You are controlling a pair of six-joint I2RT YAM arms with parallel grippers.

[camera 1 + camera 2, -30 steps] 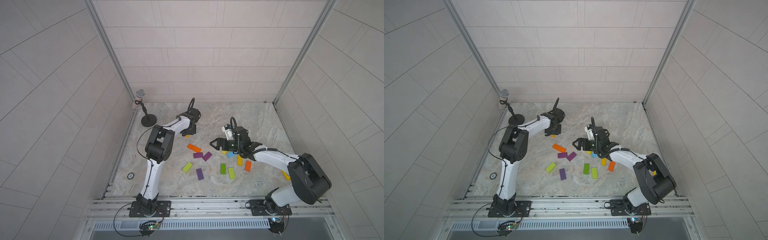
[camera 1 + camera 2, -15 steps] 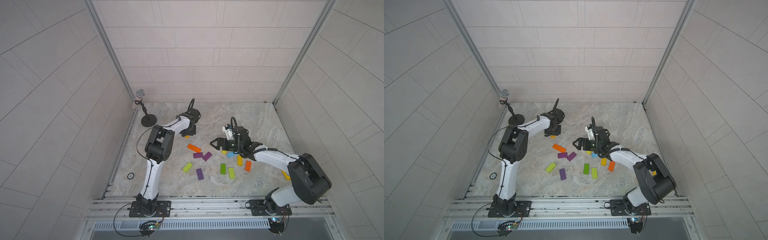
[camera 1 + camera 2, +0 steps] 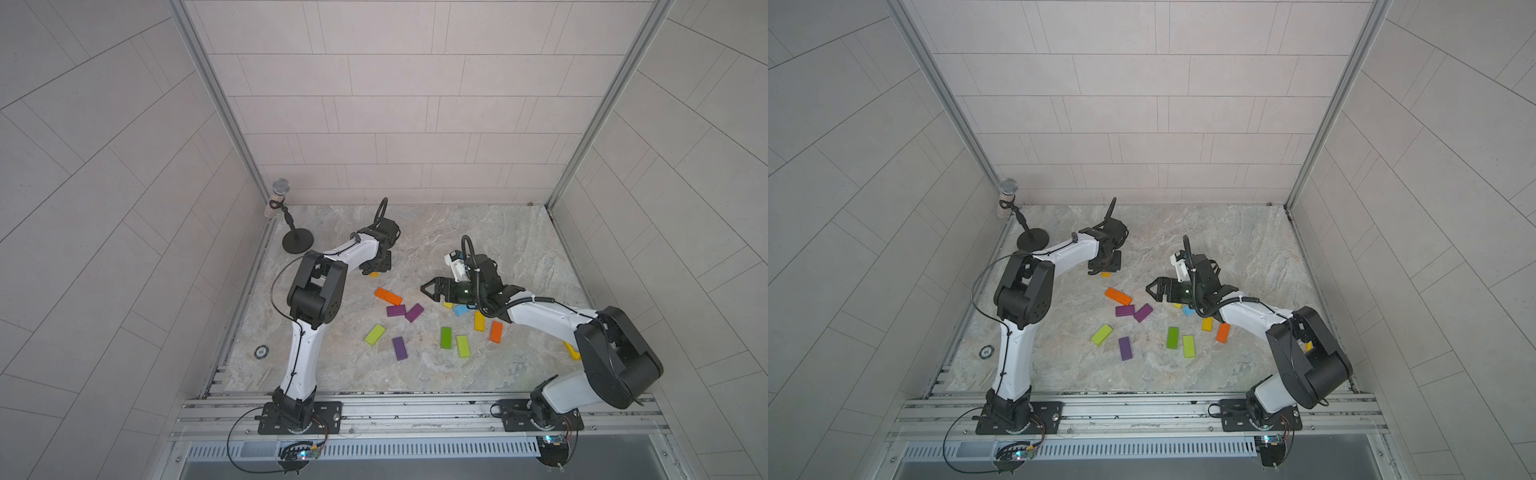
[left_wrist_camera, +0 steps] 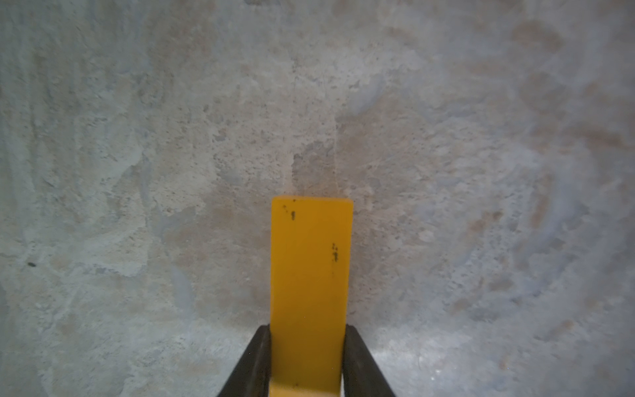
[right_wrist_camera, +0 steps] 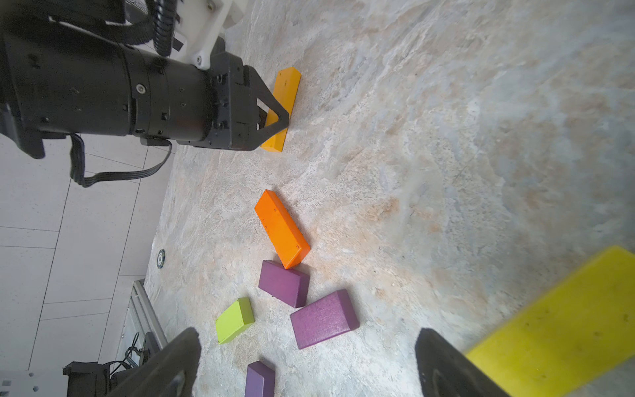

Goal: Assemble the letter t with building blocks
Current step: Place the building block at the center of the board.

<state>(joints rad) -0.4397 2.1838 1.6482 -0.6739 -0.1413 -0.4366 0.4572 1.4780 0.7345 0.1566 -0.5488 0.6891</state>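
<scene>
Near the microphone stand (image 3: 297,241), the left gripper (image 4: 307,330) clamps one end of an amber block (image 4: 311,261) resting on the table (image 3: 498,232) — rigid, light and smooth-painted, best pinched across its narrow width. Farther from the stand, the right gripper (image 3: 432,289) hangs wide open over the scattered building blocks (image 3: 396,310). No writing appears legible — only scuffs.

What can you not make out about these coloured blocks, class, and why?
The amber-yellow flat rectangular block in the left pincer: in both top views the left arm covers all but a tip; the left wrist view's edge cuts its gripped end.
The light blue flat block: both top views, the right arm overlaps it.
The bright yellow flat piece: right wrist view, blurred, cut by the edge.
</scene>
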